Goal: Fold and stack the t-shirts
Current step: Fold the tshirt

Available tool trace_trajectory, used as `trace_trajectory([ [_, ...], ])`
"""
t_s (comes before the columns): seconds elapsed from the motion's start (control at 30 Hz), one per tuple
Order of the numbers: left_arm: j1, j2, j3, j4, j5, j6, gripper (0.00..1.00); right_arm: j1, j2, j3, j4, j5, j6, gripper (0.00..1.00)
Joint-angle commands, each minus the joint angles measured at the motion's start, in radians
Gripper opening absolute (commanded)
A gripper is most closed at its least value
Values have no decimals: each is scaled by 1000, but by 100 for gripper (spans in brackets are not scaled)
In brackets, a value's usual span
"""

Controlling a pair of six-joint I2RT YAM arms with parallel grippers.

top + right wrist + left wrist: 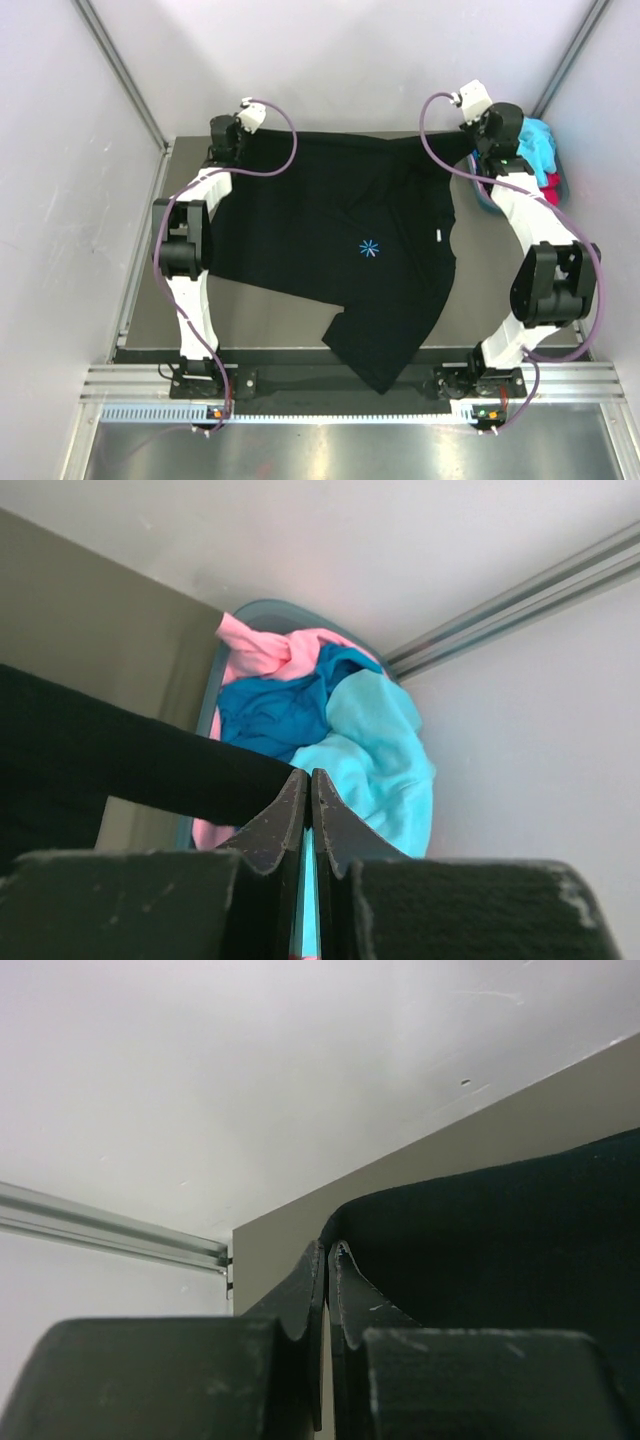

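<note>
Firmly, black t-shirt (pixel 340 230) far edge — left fingers (pixel 305 1305), right fingers (pixel 285 820) clamped

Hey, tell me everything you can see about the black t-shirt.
The black shirt is soft, matte cloth with a small light-blue starburst logo and a tiny white tag. It lies spread, mostly flat, logo up, across the table, with creases near its far right. The left gripper and right gripper pinch its far edge, one at each side. A sleeve-like flap reaches past the table's near edge.
</note>
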Motion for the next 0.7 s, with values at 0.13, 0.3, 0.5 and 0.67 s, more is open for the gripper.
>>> trace_trajectory([
  [0.13, 9, -26, -6, 173, -94, 8, 0, -12, -1, 25, 16, 26, 4, 0],
  [0.3, 9, -44, -46, 165, -74, 4, 0, -12, -14, -21, 13, 14, 13, 0],
  [0.5, 9, -87, -138, 165, -69, -7, 0, -10, -42, -95, -1, -38, 47, 0],
  [0.67, 9, -105, -245, 205, -49, 19, 0, -7, -34, -177, 11, -45, 67, 0],
])
